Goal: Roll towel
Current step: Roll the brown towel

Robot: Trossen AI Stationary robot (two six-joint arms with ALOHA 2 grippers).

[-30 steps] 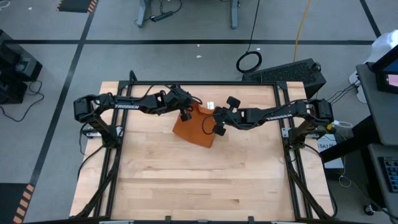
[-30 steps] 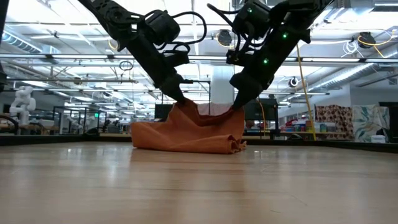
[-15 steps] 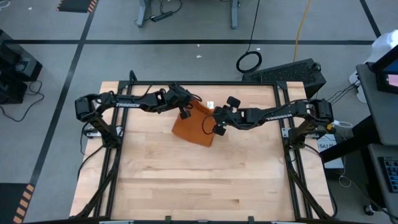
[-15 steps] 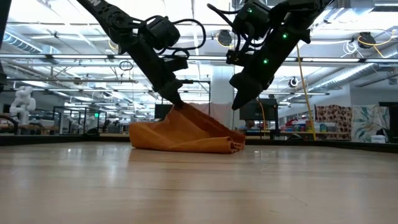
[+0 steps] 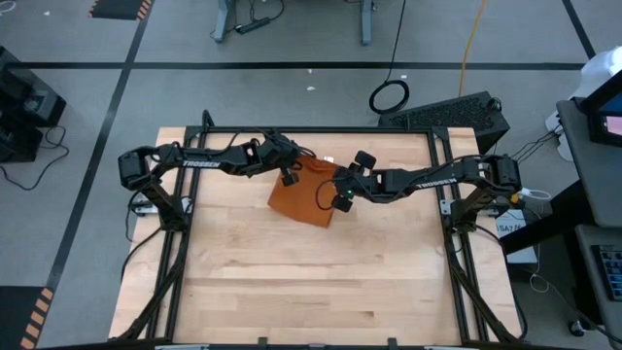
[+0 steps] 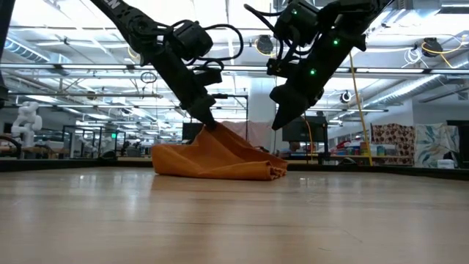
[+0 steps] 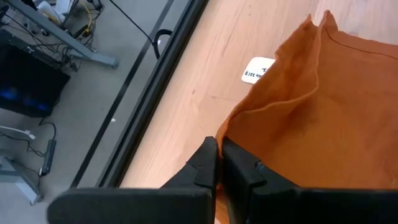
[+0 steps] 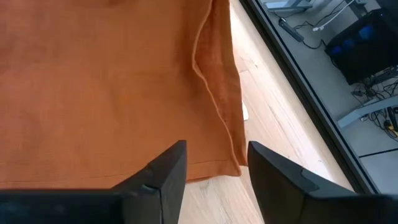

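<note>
The burnt-orange towel point(image 5: 303, 197) lies folded on the far middle of the wooden table. A white label point(image 7: 257, 69) rests on the wood at the far edge. My left gripper point(image 5: 290, 178) is shut on the towel's far-left edge and holds it raised point(image 6: 209, 123). From there the cloth slopes down to the towel's right end point(image 6: 275, 170), which lies on the table. My right gripper point(image 6: 278, 120) hangs open just above that right end, touching nothing. In the right wrist view its fingers stand apart point(image 8: 214, 168) over the flat cloth point(image 8: 106, 81). My left gripper pinches the towel's raised edge point(image 7: 227, 133) between its two shut fingers, at the far-left side of the cloth. The fingers slant down from the table's left. That edge is lifted into a peak; the rest of the towel slopes down onto the table, slack.
Black frame rails point(image 5: 292, 130) run along the table's far edge and both sides. The near half of the tabletop point(image 5: 311, 282) is bare wood. Cables and a dark case point(image 5: 457, 109) lie on the floor beyond the far edge.
My right gripper has opened and let go of the towel's right side, staying where it was. That side has dropped onto the table. The towel no longer sags between two raised points; it slopes from my left gripper's hold down to the right.
</note>
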